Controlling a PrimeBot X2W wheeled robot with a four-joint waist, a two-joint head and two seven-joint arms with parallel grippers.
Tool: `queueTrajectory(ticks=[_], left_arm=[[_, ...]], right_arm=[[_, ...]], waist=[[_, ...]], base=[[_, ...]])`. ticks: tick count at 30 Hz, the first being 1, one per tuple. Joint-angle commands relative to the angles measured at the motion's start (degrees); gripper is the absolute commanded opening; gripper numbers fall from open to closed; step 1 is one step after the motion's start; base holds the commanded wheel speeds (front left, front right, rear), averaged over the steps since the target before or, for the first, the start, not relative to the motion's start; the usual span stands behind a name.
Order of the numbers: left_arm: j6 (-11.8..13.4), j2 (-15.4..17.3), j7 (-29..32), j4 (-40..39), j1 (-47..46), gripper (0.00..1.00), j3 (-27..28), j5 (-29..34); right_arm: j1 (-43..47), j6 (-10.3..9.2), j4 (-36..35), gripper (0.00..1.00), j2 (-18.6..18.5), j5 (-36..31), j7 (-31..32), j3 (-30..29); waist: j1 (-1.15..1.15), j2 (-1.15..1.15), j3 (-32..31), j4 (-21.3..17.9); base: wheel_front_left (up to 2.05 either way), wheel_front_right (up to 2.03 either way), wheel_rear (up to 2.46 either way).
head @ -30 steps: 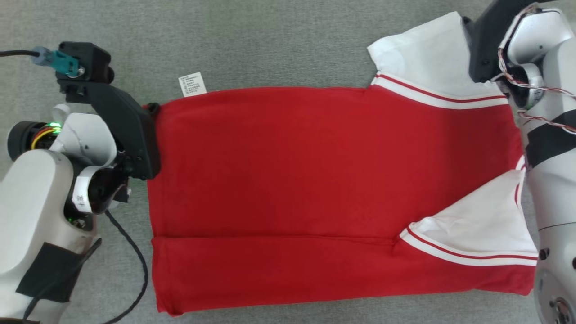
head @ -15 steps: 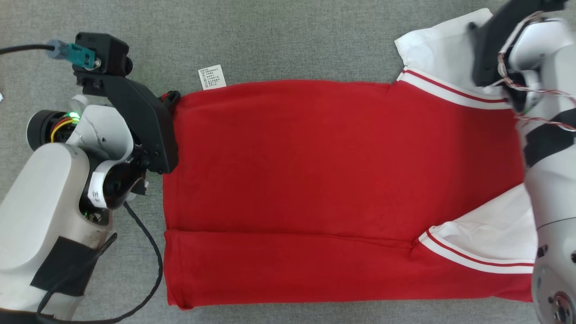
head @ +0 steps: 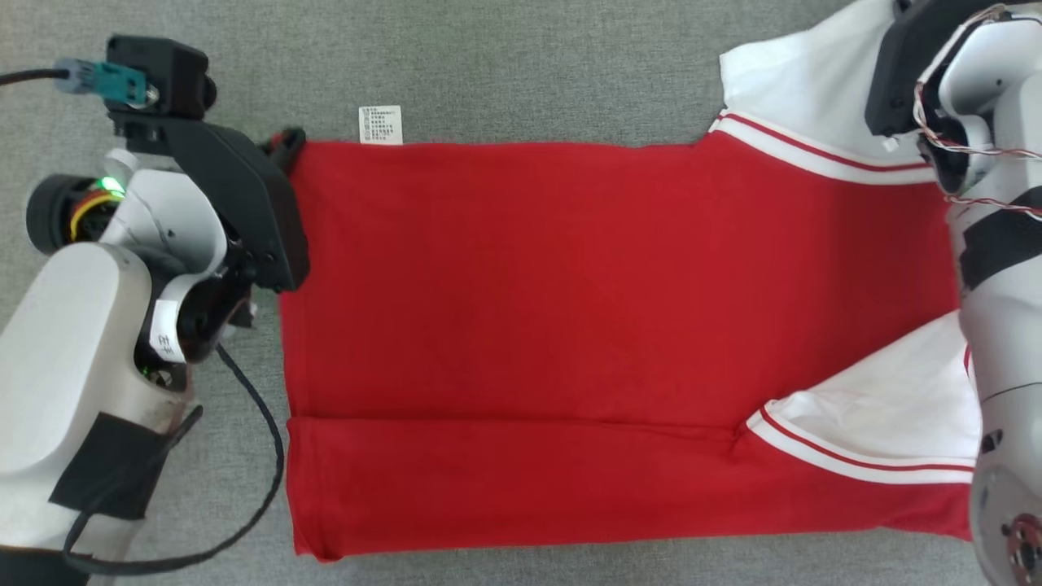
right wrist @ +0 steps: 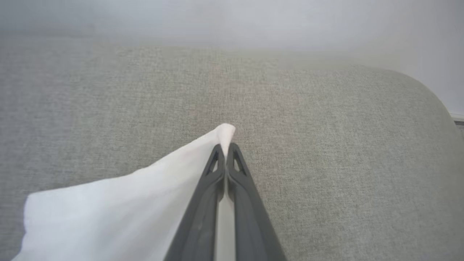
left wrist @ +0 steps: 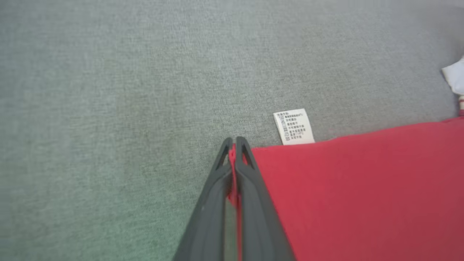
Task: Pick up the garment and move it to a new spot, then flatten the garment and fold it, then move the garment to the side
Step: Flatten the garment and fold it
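The grey fabric surface runs across the whole head view and carries everything. It is soft and even, which suits dragging and smoothing cloth.

On it the red T-shirt lies spread through the centre of the frame, hem toward the left edge and shoulders toward the right. Its body looks nearly flat, apart from one long crease low in the frame where a strip seems turned over. I judge the flattening done and the fold already under way.

The left gripper sits at the upper left of the head view, its fingers together and clamped on the shirt's upper hem corner. A sliver of red cloth shows between them in the left wrist view.

The right gripper, at the upper right, has its fingers shut on the tip of the upper white sleeve. Holding both ends of the same long edge probably lets the arms keep that edge taut and carry it over as one line.

The lower white sleeve rests angled across the red body, gripped by nothing.

The care label pokes out past the top edge near the left fingers, so the shirt may be inside out
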Motion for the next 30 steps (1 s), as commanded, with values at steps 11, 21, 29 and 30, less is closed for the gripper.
queueTrajectory(ticks=[11,21,29,30], left_arm=[[-0.8,-0.6,-8.1,4.4,-0.8,0.0,0.2,3.0],[-6.2,3.4,-8.9,0.4,4.0,0.0,-0.5,0.7],[-9.6,9.2,-10.1,-6.4,10.1,0.0,-0.4,-0.1],[-9.7,9.7,-10.6,-7.3,10.7,0.0,-0.4,0.2]], right_arm=[[-1.4,-0.01,1.2,0.0,2.8,-0.2,-13.1,0.1],[4.1,-0.01,-4.4,0.0,0.5,9.0,-10.3,12.4],[16.2,-0.01,-22.8,0.0,-6.5,20.8,-2.8,19.7],[17.7,0.0,-25.2,0.0,-7.1,22.0,-2.1,19.9]], waist=[[0.0,0.0,-1.3,-1.4],[0.0,0.0,-4.9,-3.9],[0.0,0.0,-6.9,-6.4],[0.0,0.0,-7.0,-6.6]], base=[[0.0,0.0,0.0],[0.0,0.0,0.0],[0.0,0.0,0.0],[0.0,0.0,0.0]])
